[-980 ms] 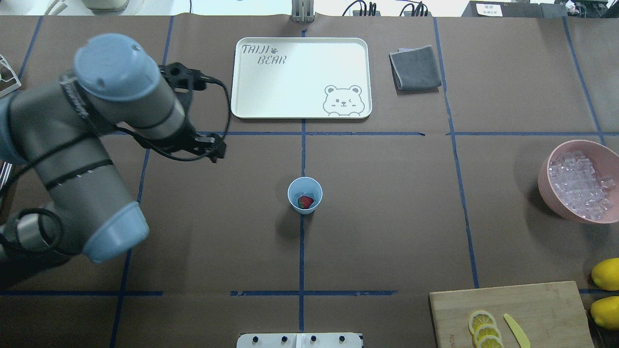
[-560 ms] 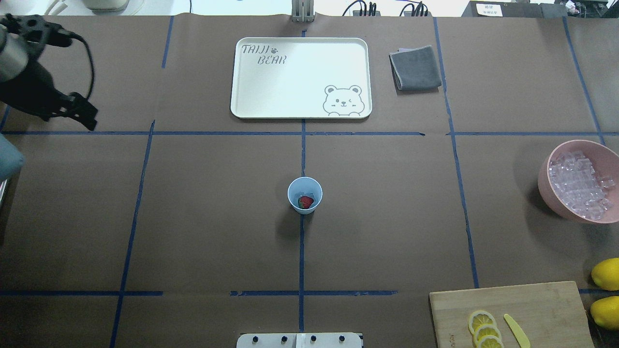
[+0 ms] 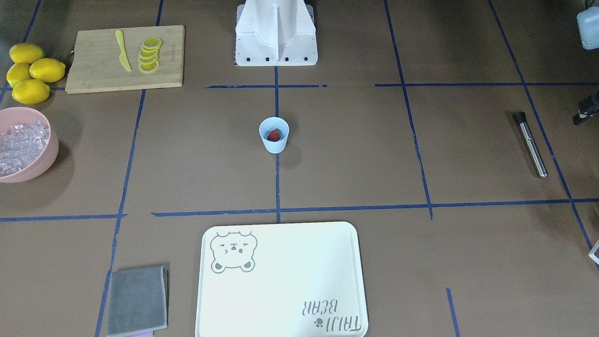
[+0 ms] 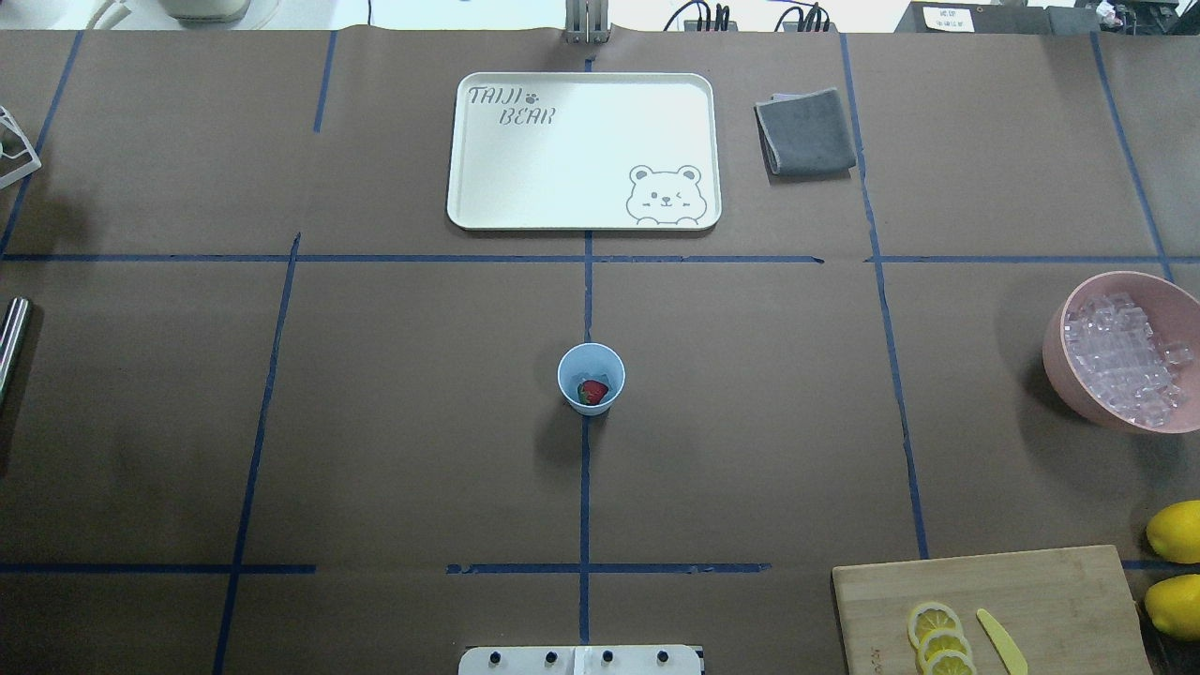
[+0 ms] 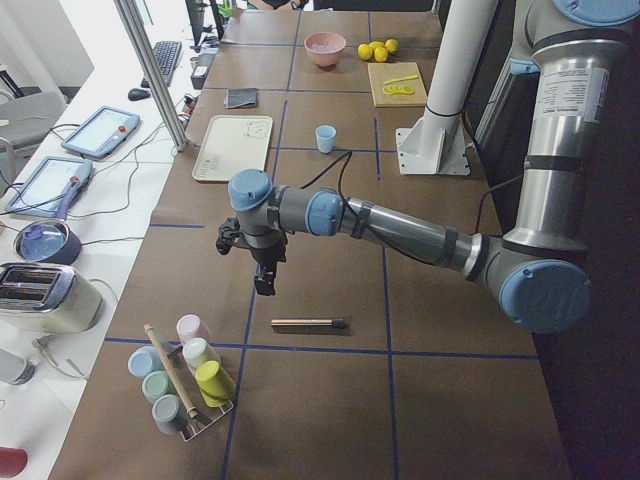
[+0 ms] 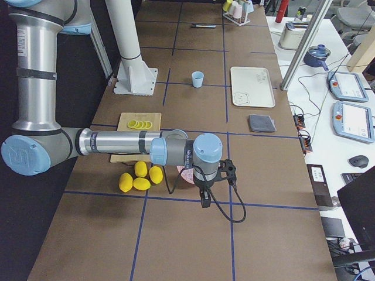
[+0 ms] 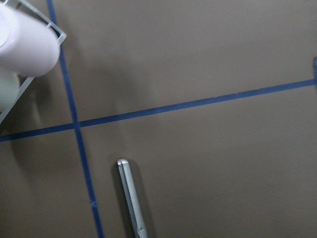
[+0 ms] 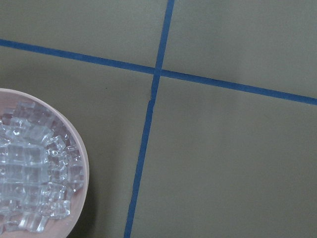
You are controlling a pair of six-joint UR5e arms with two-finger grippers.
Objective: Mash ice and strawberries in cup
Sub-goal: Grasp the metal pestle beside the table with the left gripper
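The pale blue cup (image 4: 591, 373) stands upright at the table's middle, with one red strawberry (image 4: 592, 392) inside; both also show in the front view, the cup (image 3: 273, 140) and the strawberry (image 3: 273, 135). Whether ice lies in the cup I cannot tell. Several ice cubes (image 4: 1120, 356) fill the pink bowl (image 4: 1087, 398) at the right. My left gripper (image 5: 262, 285) hangs above the table near a metal muddler (image 5: 308, 323). My right gripper (image 6: 205, 202) hangs beside the pink bowl. Neither gripper's fingers show in the wrist views, but both grippers are open.
A cream tray (image 4: 469, 211) and a grey cloth (image 4: 804, 131) lie at the far side. A cutting board (image 4: 1031, 591) holds lemon slices and a yellow knife, with lemons (image 4: 1177, 530) beside it. A rack of cups (image 5: 185, 385) stands past the muddler (image 3: 530, 142).
My left arm has swung left and out of the overhead view. The muddler's end now shows at that view's left edge. The cup and strawberry have not moved.
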